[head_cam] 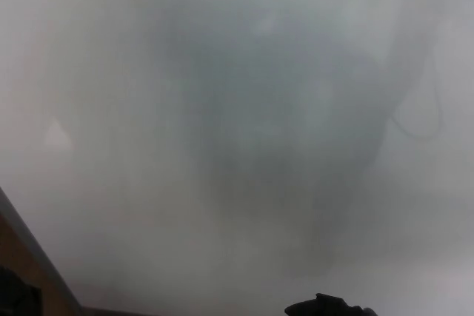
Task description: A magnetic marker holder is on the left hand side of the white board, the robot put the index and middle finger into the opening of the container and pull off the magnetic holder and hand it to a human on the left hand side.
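1. The whiteboard point(237, 109) fills nearly the whole head view, hazy and grey, and there is nothing on it to aim at. The big danger: with the camera this close to a blank surface, any reach is close to blind, and an arm could bump or scrape the board.

2. Lower left, a slanted grey edge with a brown surface point(29, 275) beyond it cuts across the corner. I cannot tell what it is. If the handover to the person goes out that way, the carried load could clip this edge and be knocked loose.

3. The right hand point(329, 306) barely pokes up over the bottom border, black and mostly cut off. Open, closed, holding something? Cannot tell. It sits close to the board, so a twist or lift could drag it along the surface.

4. The dark patch point(10, 294) in the very bottom-left corner is the only candidate for the magnetic marker holder, and too little shows to be sure. Otherwise the holder is out of view, as are the left hand and the person. The worry: a hooked grip in the opening slipping unseen, dropping the holder before anyone takes it.
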